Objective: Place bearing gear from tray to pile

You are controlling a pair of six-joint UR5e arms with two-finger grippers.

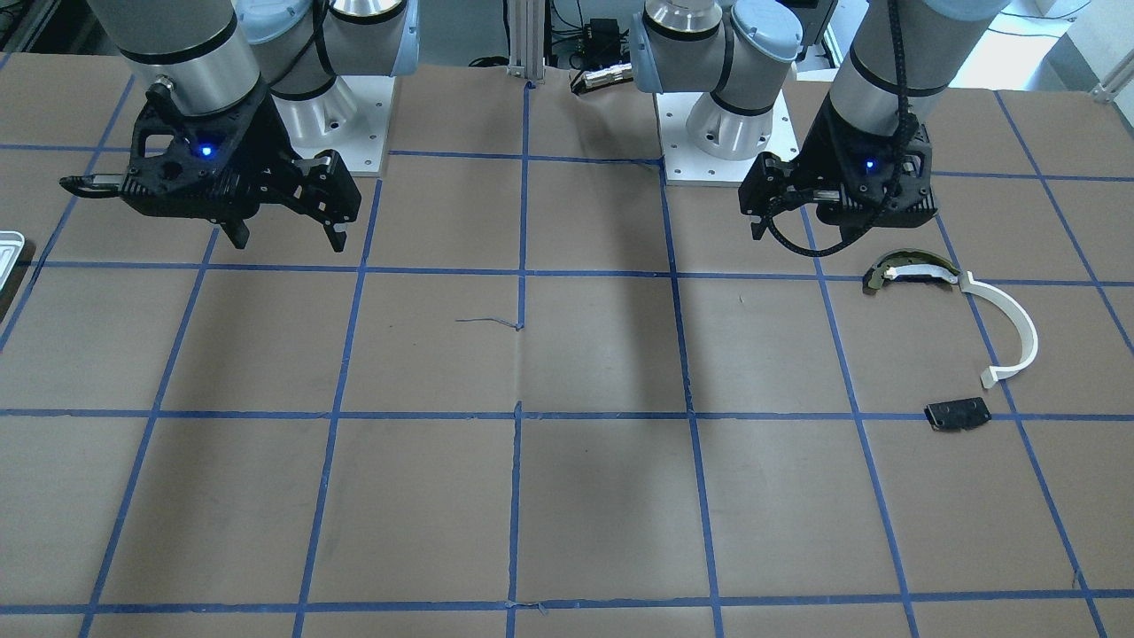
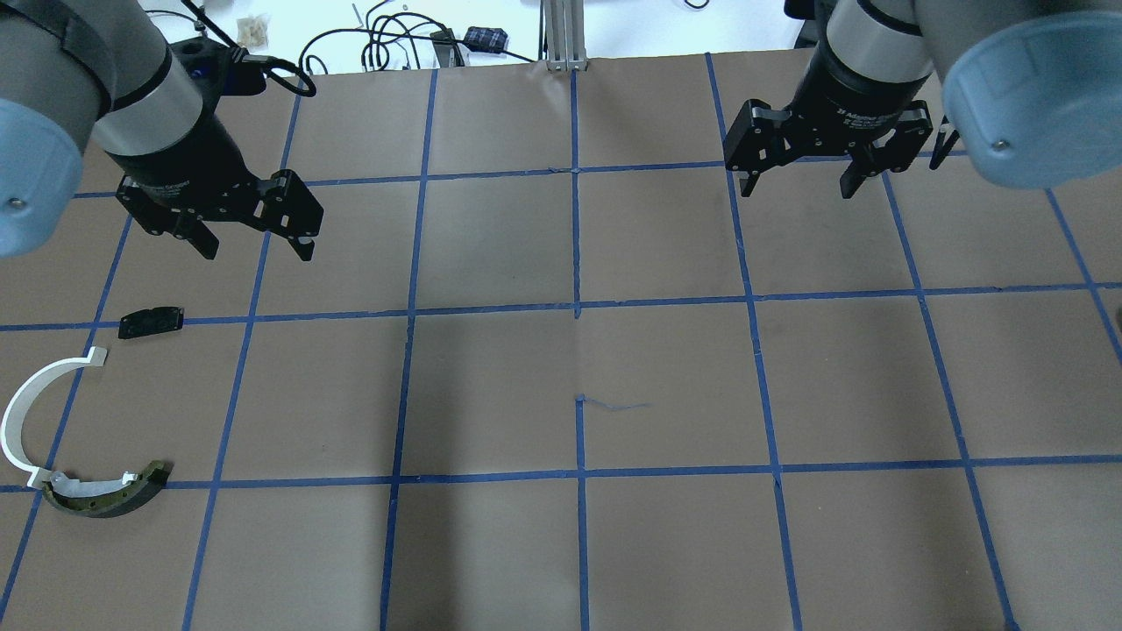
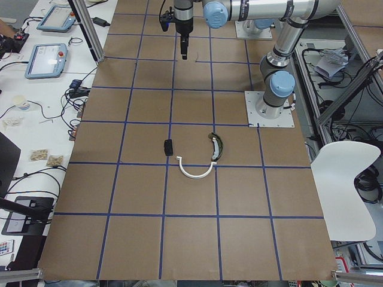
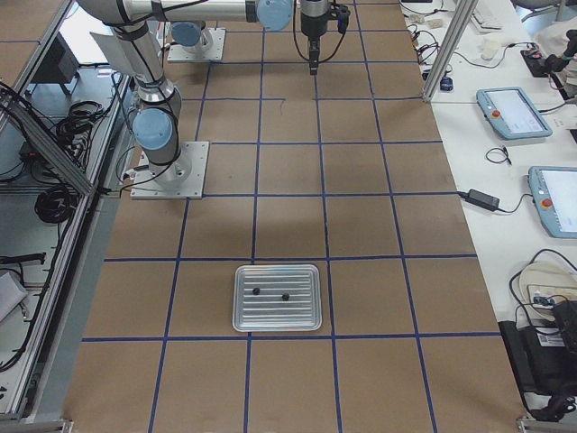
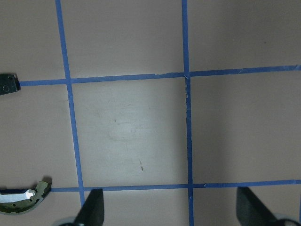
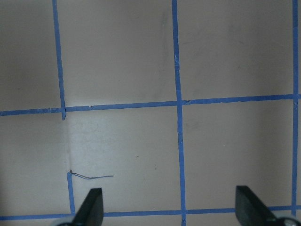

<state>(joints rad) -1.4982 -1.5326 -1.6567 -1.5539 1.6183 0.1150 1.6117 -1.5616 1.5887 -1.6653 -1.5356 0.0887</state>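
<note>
Silvery metal, ribbed across its floor and raised at the rim with rounded corners, makes up the tray (image 4: 302, 317), which lies flat at the robot's right end of the table (image 2: 666, 543). Two small dark parts (image 4: 285, 296) rest on it side by side but apart. They are too small to tell which is the bearing gear, or what shape either has. In the front-facing view only one corner of the tray shows, at the picture's edge.

Both grippers hang above the brown, blue-taped table, well apart from the tray. The right gripper (image 2: 797, 192) has its jaws spread wide with nothing between them, and its wrist camera shows only bare paper and tape between the fingers (image 6: 92, 207). The left gripper (image 2: 259, 254) is also spread wide and empty.

The pile lies at the robot's left end. It consists of a white arc (image 2: 22, 412), an olive curved piece (image 2: 110, 495) that meets one end of the arc, and a small black plate (image 2: 151, 322) set a little apart from the arc's other end. The left gripper hangs near the black plate and touches nothing. Its wrist view catches the tip of the olive piece and an edge of the plate at the left border.
</note>
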